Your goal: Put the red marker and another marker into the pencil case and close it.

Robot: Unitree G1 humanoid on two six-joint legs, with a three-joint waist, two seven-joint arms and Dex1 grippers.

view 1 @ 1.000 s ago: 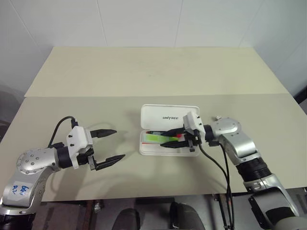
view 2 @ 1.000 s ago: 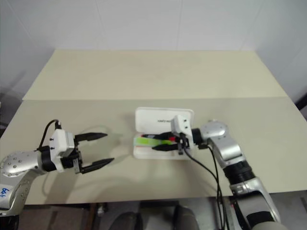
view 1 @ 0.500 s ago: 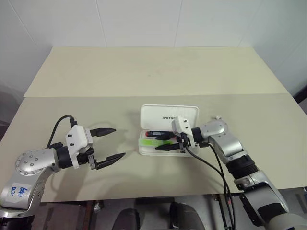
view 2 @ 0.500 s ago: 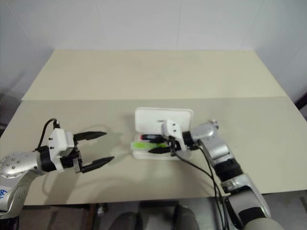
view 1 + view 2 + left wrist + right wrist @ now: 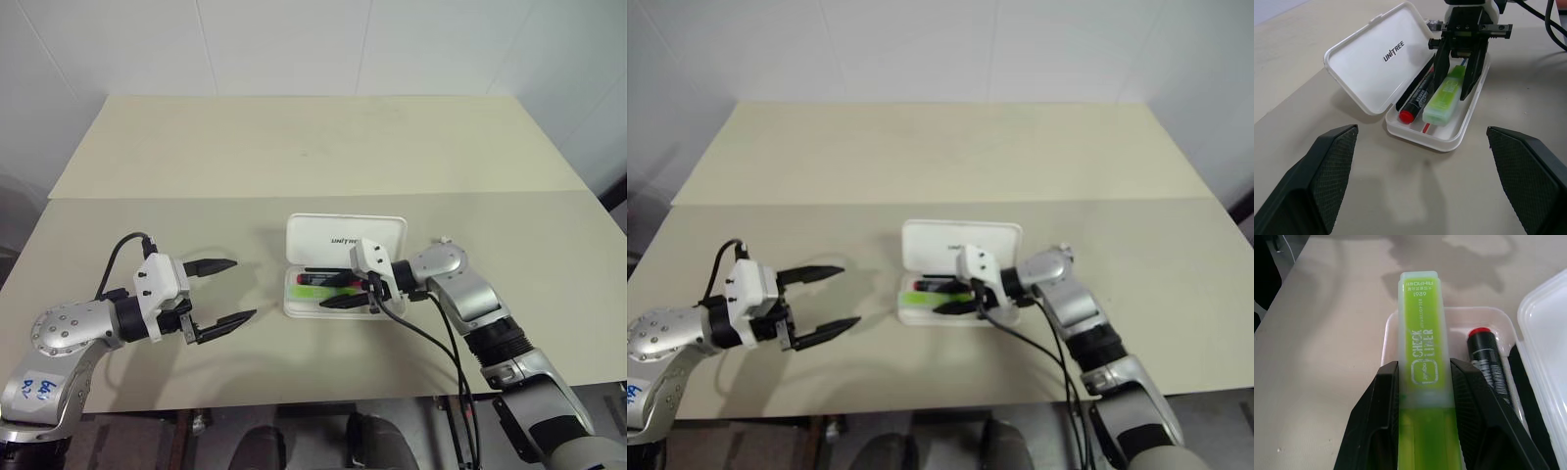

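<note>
Inside, flat translucent lime highlighter (image 5: 1423,367); glossy white case (image 5: 1378,63).

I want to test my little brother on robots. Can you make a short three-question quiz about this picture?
1. True or false: the pencil case lid is closed.
2. What does the right gripper hold? A) red marker B) green highlighter C) nothing
3. Fill in: the red marker lies inside the ____.

Key: 1 false, the lid stands open. 2 B, its fingers squeeze the green highlighter over the case. 3 pencil case, beside the highlighter. The left gripper is open.
</note>
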